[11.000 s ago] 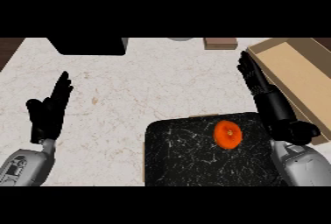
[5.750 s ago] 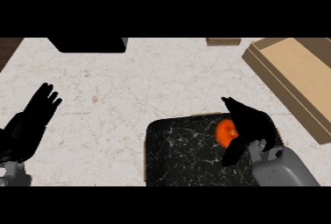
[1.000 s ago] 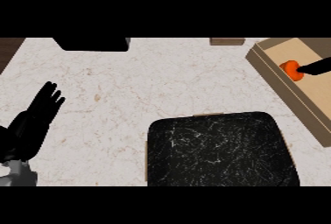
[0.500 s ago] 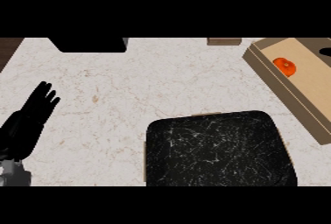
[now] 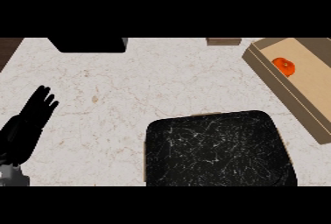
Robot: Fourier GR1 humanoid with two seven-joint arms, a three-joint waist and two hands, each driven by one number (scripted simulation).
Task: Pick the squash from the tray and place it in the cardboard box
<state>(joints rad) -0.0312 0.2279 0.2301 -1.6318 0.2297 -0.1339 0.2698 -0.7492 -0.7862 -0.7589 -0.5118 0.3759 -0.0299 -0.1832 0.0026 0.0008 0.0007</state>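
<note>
My left hand (image 5: pixel 27 127) rests with fingers straight at the counter's left edge, well apart from the orange squash (image 5: pixel 284 65) lying inside the cardboard box (image 5: pixel 294 103), beyond the black tray (image 5: pixel 216 151).

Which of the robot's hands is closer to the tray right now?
Left, by default. The left hand rests open on the counter, left of the tray and apart from it. The right hand is out of view.

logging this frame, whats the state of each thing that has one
small orange squash: lying inside the box, nothing holding it
open tan cardboard box: holds the squash
black marbled tray: nothing on it
black left hand: open, resting at the left edge
right hand: out of view
</note>
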